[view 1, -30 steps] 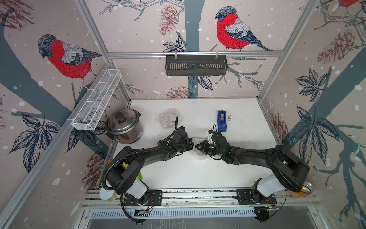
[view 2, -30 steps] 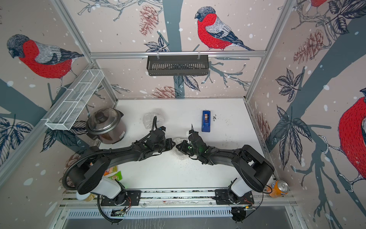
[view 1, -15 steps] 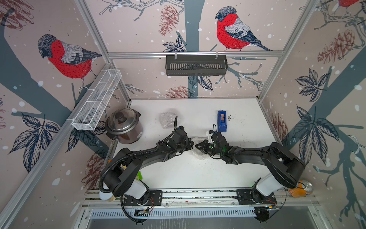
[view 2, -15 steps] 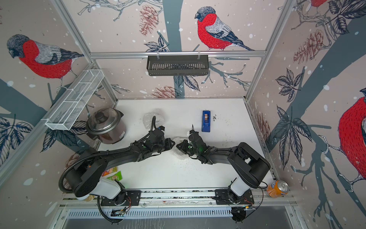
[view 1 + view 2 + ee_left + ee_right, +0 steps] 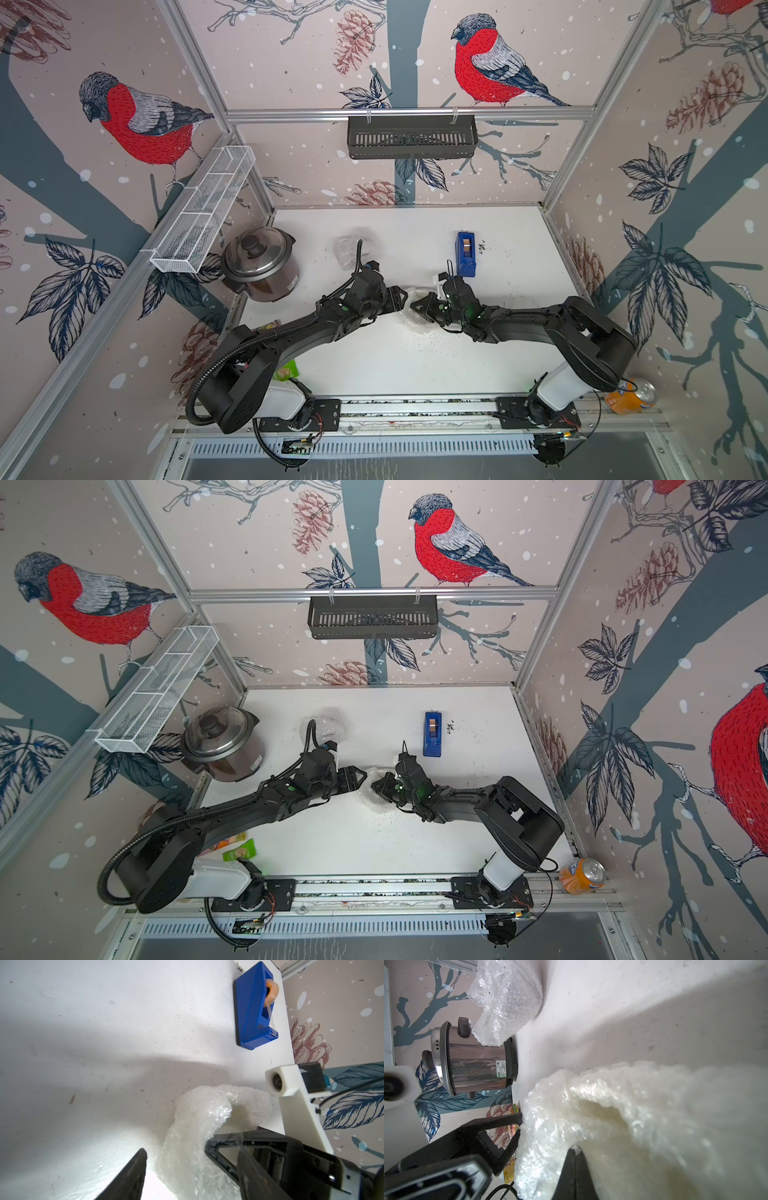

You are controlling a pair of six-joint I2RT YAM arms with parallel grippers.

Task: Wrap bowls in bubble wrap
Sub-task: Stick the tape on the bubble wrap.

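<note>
A crumpled bundle of bubble wrap [image 5: 415,322] lies mid-table between both grippers. A cream tint of a bowl [image 5: 602,1109] shows dimly through the bundle; the bowl itself is covered. My left gripper [image 5: 400,300] is open, its fingers [image 5: 135,1169] standing either side of the bubble wrap [image 5: 193,1136] without pinching it. My right gripper [image 5: 417,306] is shut, its tips nipping a fold of the bubble wrap [image 5: 591,1088] from the opposite side. A second bubble wrap bundle [image 5: 353,249] sits further back; what it holds is hidden.
A steel lidded cooker [image 5: 259,264] stands at the left edge. A blue tape dispenser [image 5: 465,253] sits behind my right gripper. A white wire basket [image 5: 203,212] and a black basket [image 5: 411,137] hang on the walls. An orange can [image 5: 629,395] lies front right.
My left gripper has gone from shut to open, letting go of the bubble wrap. The right gripper keeps its pinch, and its arm has barely moved, while the left arm has drawn back a little and risen slightly.
</note>
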